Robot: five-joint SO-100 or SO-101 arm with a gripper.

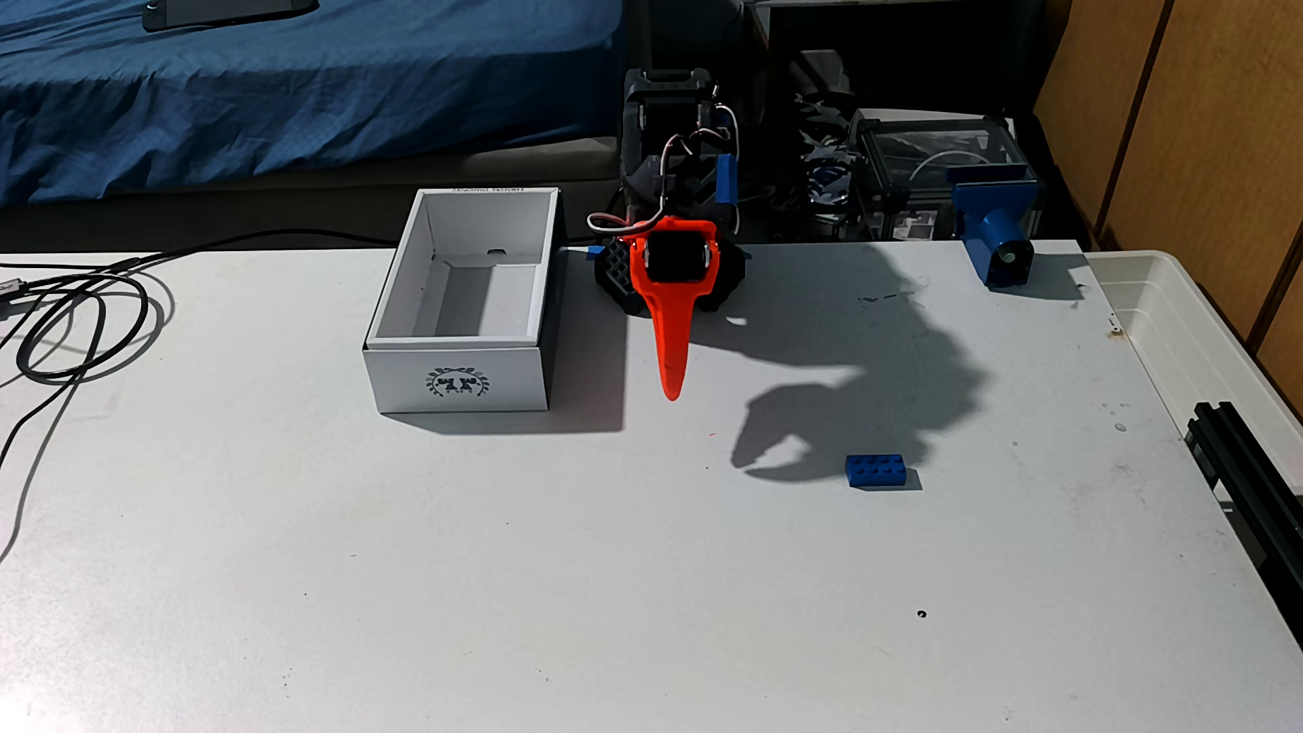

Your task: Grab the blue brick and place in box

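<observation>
The blue brick (pixel 880 470) lies flat on the white table, studs up, right of centre. The box (pixel 462 303) stands open and empty at the back left, its emblem side facing the camera. My gripper (pixel 671 391) hangs above the table just right of the box, its orange finger (pixel 670 352) pointing down toward the camera. The other finger is hidden behind the orange one, and the gripper is shut. The gripper is well to the left of the brick and behind it, and holds nothing that I can see. Its shadow falls on the table just left of the brick.
Black cables (pixel 77 317) loop on the table's left side. A blue bracket (pixel 998 229) stands at the back right edge. A translucent tray (pixel 1198 331) lies along the right edge, with a black rail (pixel 1248 465) in front of it.
</observation>
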